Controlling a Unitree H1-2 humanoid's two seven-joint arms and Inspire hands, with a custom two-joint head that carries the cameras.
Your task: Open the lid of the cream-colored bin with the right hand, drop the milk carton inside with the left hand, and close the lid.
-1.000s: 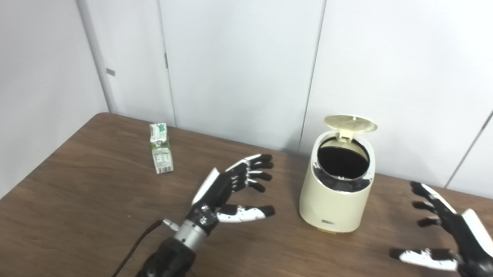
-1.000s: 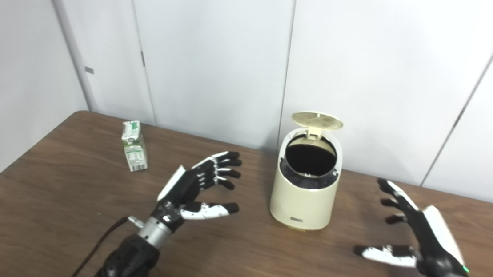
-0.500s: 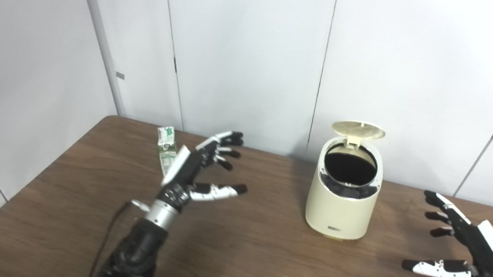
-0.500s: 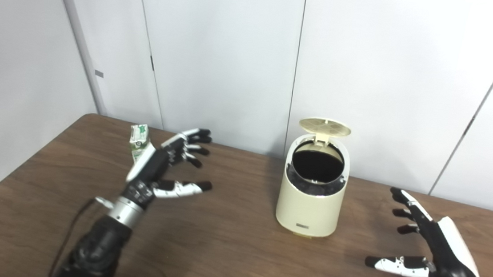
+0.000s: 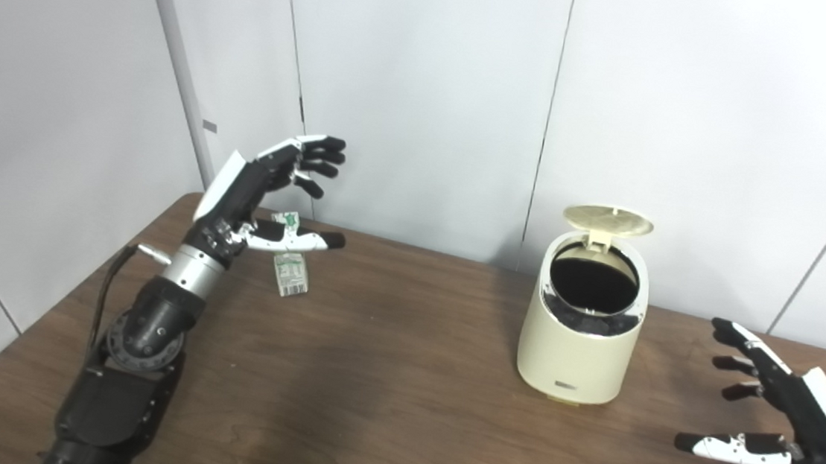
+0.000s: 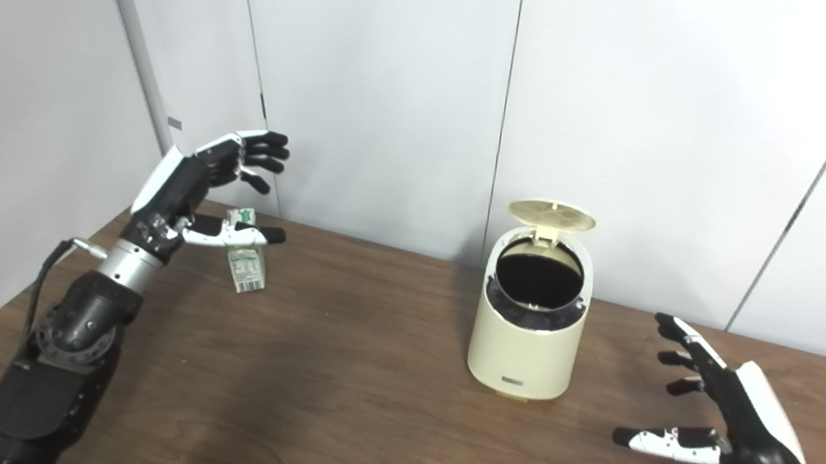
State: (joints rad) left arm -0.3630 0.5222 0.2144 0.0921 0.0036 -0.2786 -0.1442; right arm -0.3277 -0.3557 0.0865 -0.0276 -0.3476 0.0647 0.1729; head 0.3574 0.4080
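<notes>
The cream-colored bin (image 5: 582,329) stands on the brown table with its round lid (image 5: 608,220) tipped up and back, showing a dark inside. The green-and-white milk carton (image 5: 289,266) stands upright at the table's far left. My left hand (image 5: 259,192) is open and raised in the air above and just in front of the carton, its thumb crossing the carton's top. My right hand (image 5: 786,414) is open and empty, low over the table to the right of the bin.
The brown wooden table (image 5: 382,409) reaches to white wall panels behind. Its left edge (image 5: 46,319) runs diagonally close to my left arm. A dark cable (image 5: 107,287) hangs from my left wrist.
My left hand has swung left and risen from beside the bin to above the carton. My right hand has stayed still. The camera has shifted, so the scene sits further right.
</notes>
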